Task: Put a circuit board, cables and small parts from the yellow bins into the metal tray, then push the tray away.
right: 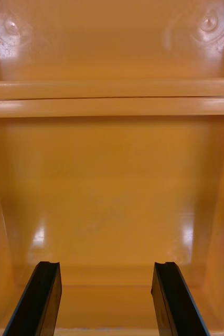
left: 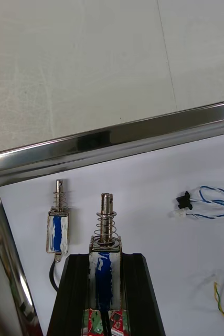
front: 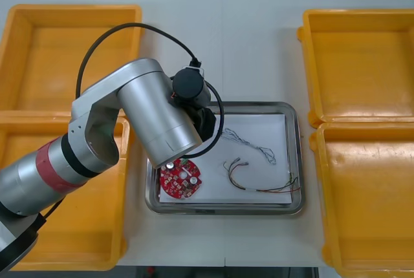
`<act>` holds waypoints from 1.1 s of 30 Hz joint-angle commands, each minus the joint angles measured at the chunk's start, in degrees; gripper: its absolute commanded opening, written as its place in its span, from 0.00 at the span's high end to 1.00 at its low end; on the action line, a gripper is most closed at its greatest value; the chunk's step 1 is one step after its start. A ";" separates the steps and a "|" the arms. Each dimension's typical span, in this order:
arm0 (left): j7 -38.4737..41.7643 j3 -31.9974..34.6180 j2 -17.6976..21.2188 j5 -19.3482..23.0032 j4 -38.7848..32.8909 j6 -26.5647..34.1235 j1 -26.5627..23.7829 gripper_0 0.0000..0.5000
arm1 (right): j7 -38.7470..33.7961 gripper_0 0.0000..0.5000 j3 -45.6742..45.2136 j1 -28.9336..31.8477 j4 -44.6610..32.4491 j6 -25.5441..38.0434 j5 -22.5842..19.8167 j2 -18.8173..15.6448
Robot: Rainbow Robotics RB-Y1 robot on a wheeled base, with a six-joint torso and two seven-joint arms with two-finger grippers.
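The left gripper [left: 106, 262] is held over the metal tray [left: 117, 137], near its far left corner. It is closed on a small metal part [left: 106, 223], which is clamped lengthwise between the fingers with its sprung pin projecting past the fingertips. A second small metal part [left: 58, 226] lies on the tray's white lining, just beside the held one and nearer the tray's left rim. A round red circuit board [front: 180, 181] lies in the tray's near left corner. A twisted blue and white cable [front: 249, 141] lies at the tray's middle, and a red and yellow cable [front: 262, 181] nearer its near right corner. Yellow bins [front: 71, 13] are set on the surface [front: 259, 52] at both sides of the tray. The right gripper [right: 106, 299] is held wide open and empty above the floor of one of them.
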 commanded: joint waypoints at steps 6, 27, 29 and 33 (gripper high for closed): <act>4.38 -2.70 -1.24 -1.63 4.13 -5.39 0.32 1.00 | -3.29 0.00 -1.76 0.62 0.93 0.17 0.30 -2.06; 4.56 -4.63 -0.80 -1.10 5.89 -7.15 1.20 1.00 | -5.57 0.00 -0.97 0.18 0.84 0.17 -1.28 -2.06; 4.73 -4.98 -0.72 -1.10 5.89 -7.23 1.11 1.00 | -5.75 0.00 -1.05 0.18 0.84 0.17 -1.45 -2.15; 5.08 -5.24 -0.63 -1.19 5.89 -7.15 1.29 0.70 | -5.84 0.00 -1.14 0.18 0.84 0.17 -1.63 -2.15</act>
